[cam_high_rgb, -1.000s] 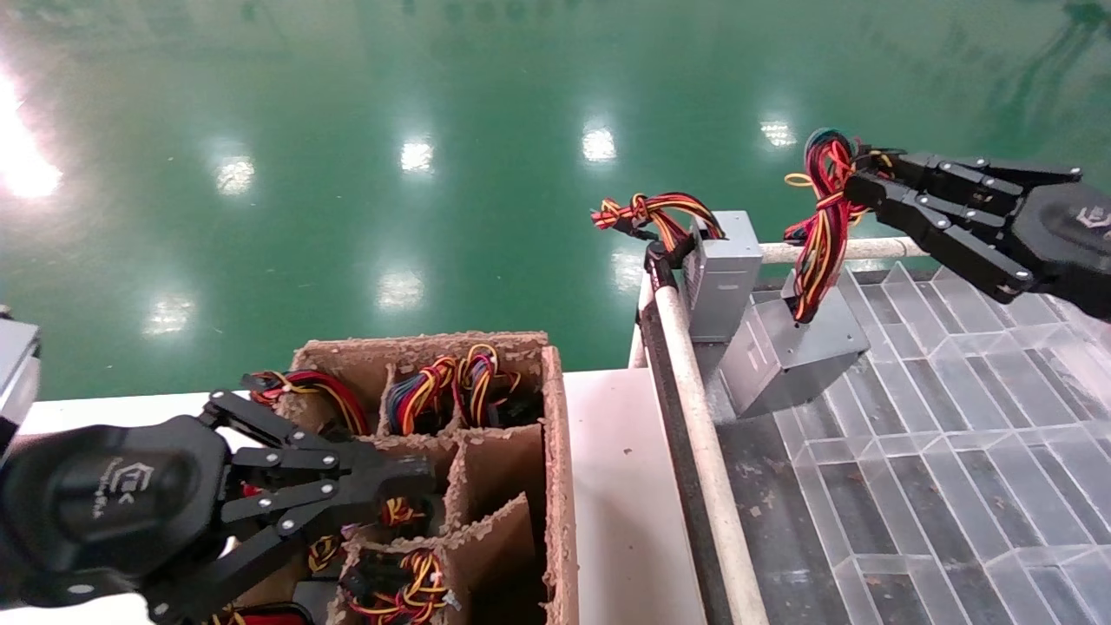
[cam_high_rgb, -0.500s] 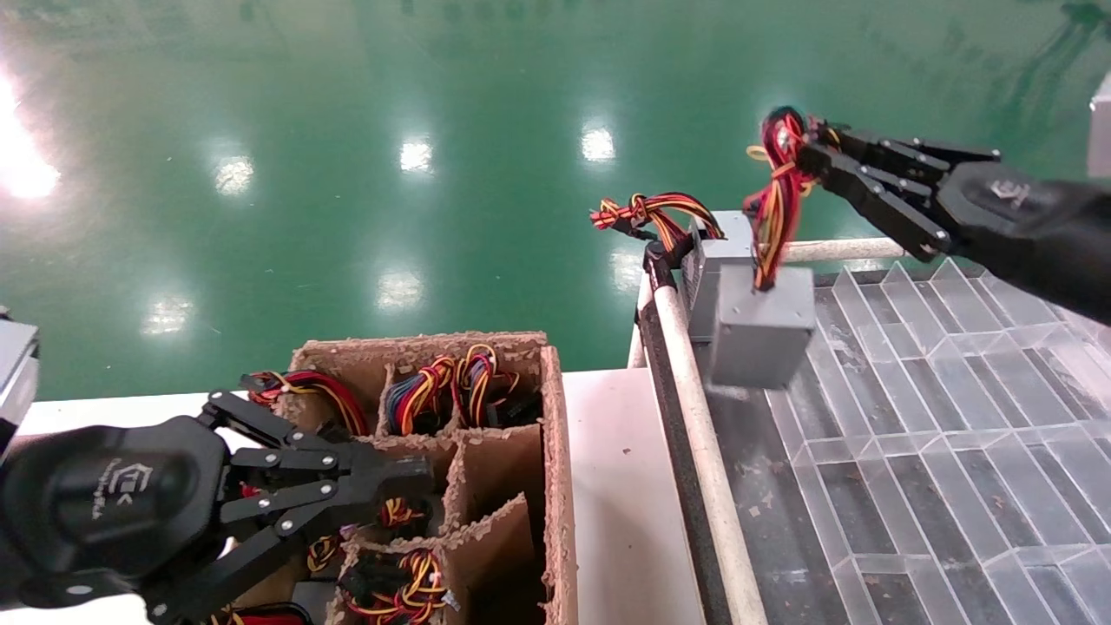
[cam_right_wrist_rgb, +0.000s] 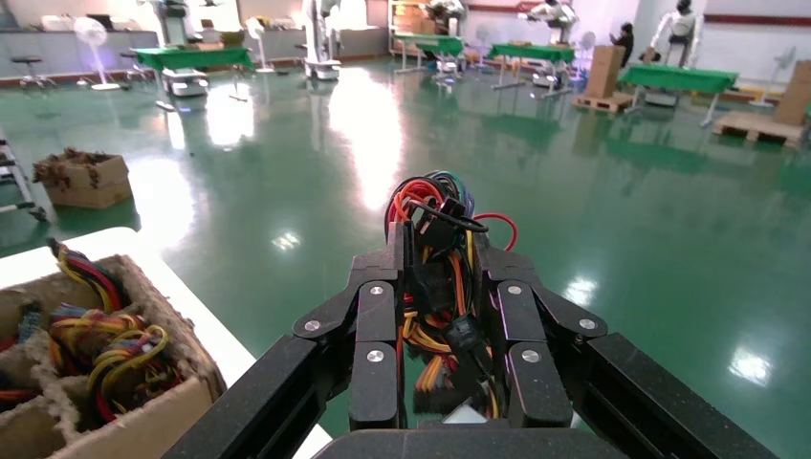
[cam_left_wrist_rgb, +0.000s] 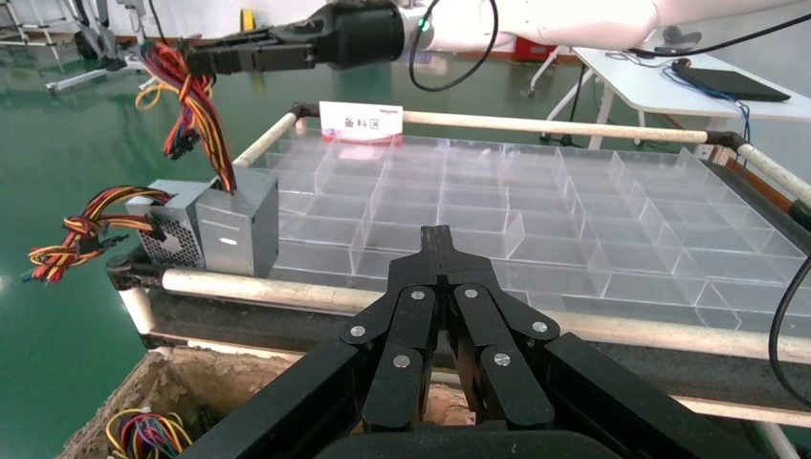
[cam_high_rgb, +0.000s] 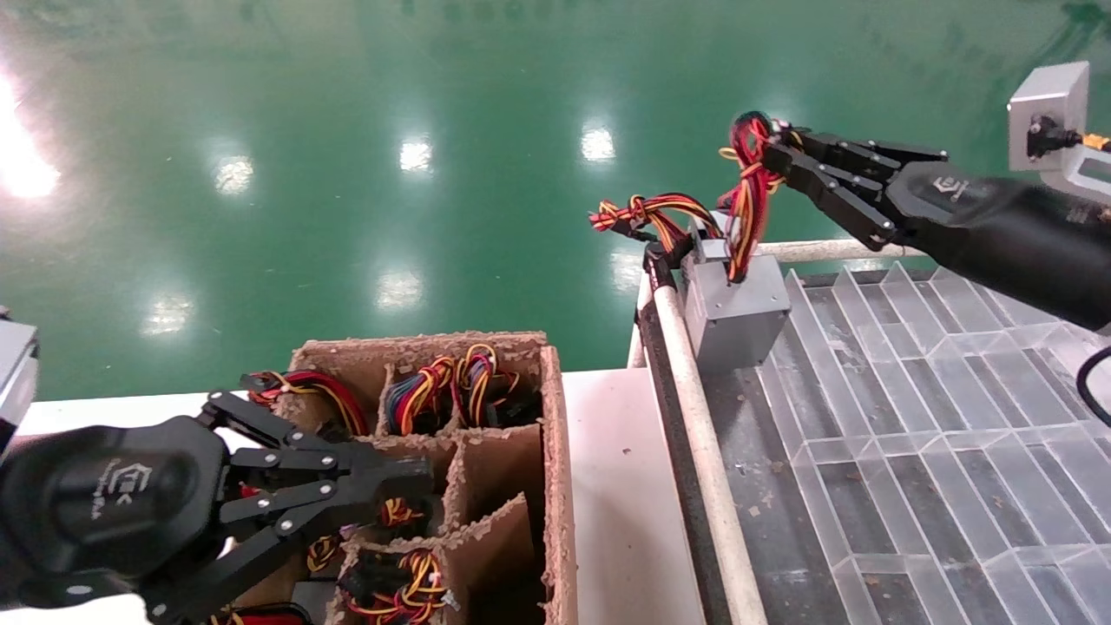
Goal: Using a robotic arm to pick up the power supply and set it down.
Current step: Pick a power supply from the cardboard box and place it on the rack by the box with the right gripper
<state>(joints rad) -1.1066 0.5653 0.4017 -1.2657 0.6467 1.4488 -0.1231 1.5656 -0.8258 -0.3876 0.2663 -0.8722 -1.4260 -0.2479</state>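
A: Start from the clear divided tray [cam_high_rgb: 937,408]. What sits around it?

B: The cardboard crate [cam_high_rgb: 486,451] of wired units stands off the tray's left rail, and the left gripper [cam_high_rgb: 382,490] hangs over that crate, fingers drawn narrow with nothing between them. The right gripper [cam_high_rgb: 781,165] reaches over the tray's far left corner, clamped on the wire bundle [cam_high_rgb: 746,208].

A: And the power supply [cam_high_rgb: 738,304]?

B: It hangs by those wires at that same corner, just beside 1 similar grey box [cam_left_wrist_rgb: 167,234] already standing there. Whether its base touches the tray, I cannot tell.

A: So which step?

B: Setting down, I judge. The next move calls for lowering until the box rests flat, then letting go of the wires without snagging them.
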